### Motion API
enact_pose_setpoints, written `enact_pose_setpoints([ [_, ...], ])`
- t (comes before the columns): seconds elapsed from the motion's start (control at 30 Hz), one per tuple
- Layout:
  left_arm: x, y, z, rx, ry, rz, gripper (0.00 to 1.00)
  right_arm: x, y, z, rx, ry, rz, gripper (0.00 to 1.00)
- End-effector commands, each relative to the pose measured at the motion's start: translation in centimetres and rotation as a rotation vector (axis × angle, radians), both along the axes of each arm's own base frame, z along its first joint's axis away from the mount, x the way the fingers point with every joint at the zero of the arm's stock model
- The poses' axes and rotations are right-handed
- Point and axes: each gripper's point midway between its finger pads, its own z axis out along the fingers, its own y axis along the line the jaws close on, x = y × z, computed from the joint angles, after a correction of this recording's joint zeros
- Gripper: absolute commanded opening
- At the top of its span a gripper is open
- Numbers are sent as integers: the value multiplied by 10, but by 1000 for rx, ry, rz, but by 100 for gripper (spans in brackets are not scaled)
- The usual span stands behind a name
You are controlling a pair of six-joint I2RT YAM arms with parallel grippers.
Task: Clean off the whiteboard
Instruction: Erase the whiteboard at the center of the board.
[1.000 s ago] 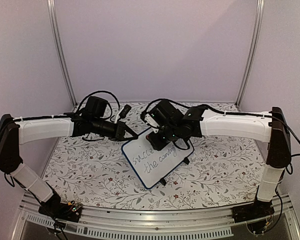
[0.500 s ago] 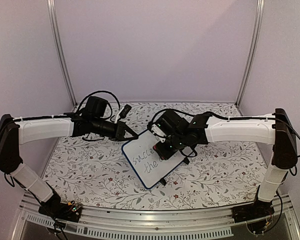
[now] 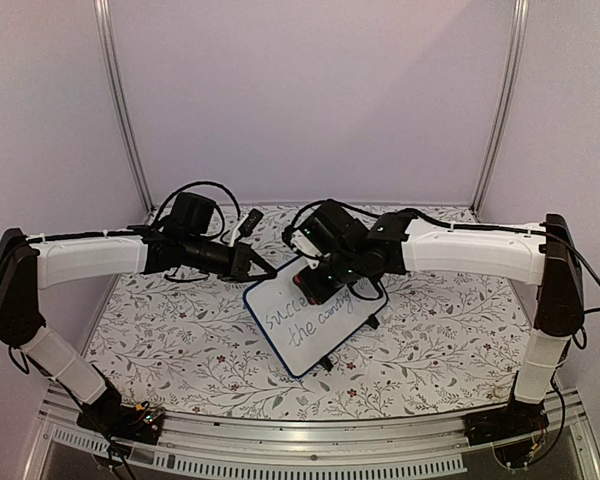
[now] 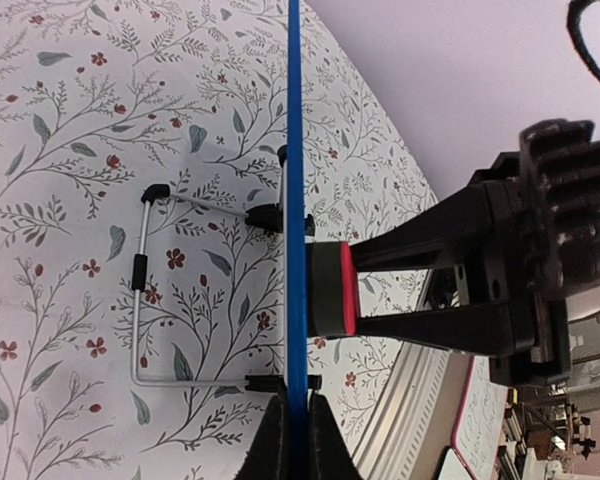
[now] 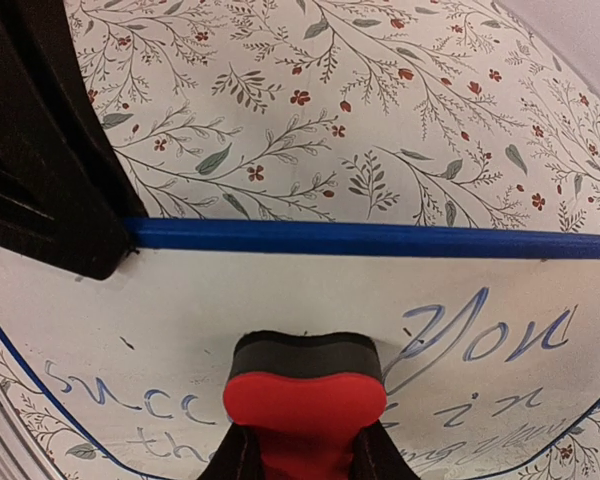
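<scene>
Whiteboard (image 3: 305, 325) stands mid-table, tilted back on its wire stand (image 4: 138, 300), with blue handwriting across most of its face. Left gripper (image 3: 263, 272) is pinched shut on the far-left edge of the frame, steadying it. Right gripper (image 3: 315, 285) is clamped on a red-backed eraser (image 5: 305, 380), its dark felt pressed to the board's upper middle, just below the frame. Risk: a hard stroke could pivot the board about that single pinch or skid its feet on the tablecloth (image 3: 160, 330); the eraser could also twist in the jaws. Cloth is a floral print. Pale lilac walls (image 3: 310, 100), metal corner posts (image 3: 118, 100).
</scene>
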Motion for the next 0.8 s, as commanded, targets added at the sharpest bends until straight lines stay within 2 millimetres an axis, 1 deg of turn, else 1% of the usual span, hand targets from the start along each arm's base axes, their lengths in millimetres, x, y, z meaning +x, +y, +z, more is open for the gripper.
enact_pose_setpoints([
  [0.0,-7,-6,6,-25,-30,-45,0,1,-3,-12,-36,12,4,19],
  [0.2,-7,-6,5,-26,-23,-45,0,-12,-21,-29,-53,51,-4,19],
  [0.3,-7,-6,5,-26,-24,-47,0,-16,-29,-31,-54,56,-19,19],
  [0.37,-7,-6,5,-27,-22,-47,0,-18,-30,-30,-48,57,-21,19],
  [0.5,-7,-6,4,-26,-21,-46,0,-12,-26,-22,-37,37,-23,19],
  [0.6,-7,-6,4,-25,-21,-44,0,-4,-20,-14,-34,9,-33,19],
  [0.77,-7,-6,4,-26,-23,-46,0,5,-6,-4,-26,-11,-15,19],
])
